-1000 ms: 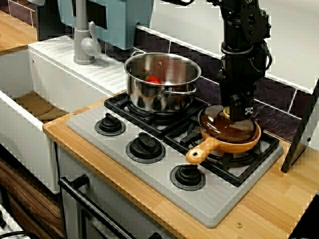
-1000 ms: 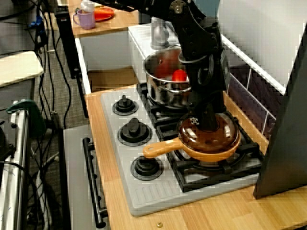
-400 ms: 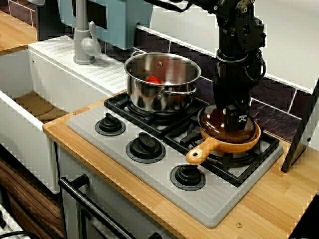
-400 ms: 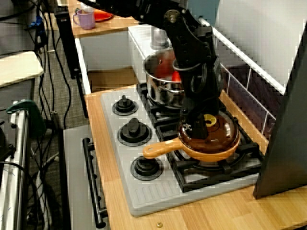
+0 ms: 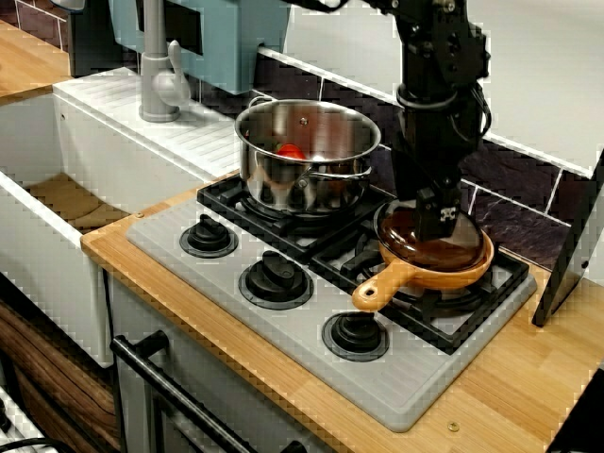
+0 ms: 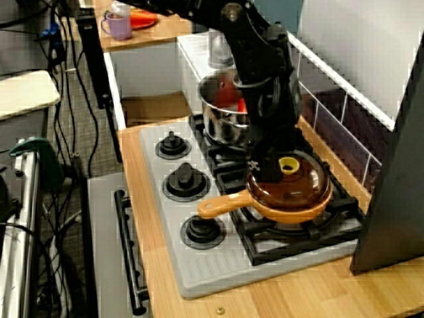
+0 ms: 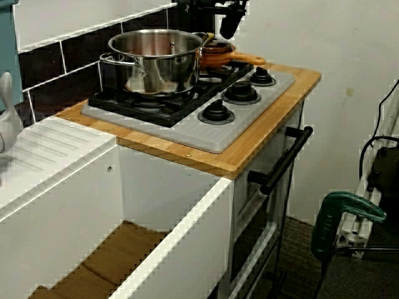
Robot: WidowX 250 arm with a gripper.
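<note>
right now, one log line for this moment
jaws: over lid, beside yellow knob, opening unclear | lid: on orange pan | pot: red item inside

**Lidded pan on burner grate**

Pan (image 6: pixel 298 214): orange, shallow and round. It stands upright and level on the black burner grate (image 6: pixel 278 240), just beside the steel pot (image 6: pixel 224 124). Its handle (image 6: pixel 222 207), of the same orange, juts out low toward the stove's control dials. Lid (image 6: pixel 297 187): dark brown, translucent and domed. It is seated askew on the pan, not closing it rim to rim. Lid knob (image 6: pixel 288 165): yellow, central, upright and uncovered
</note>
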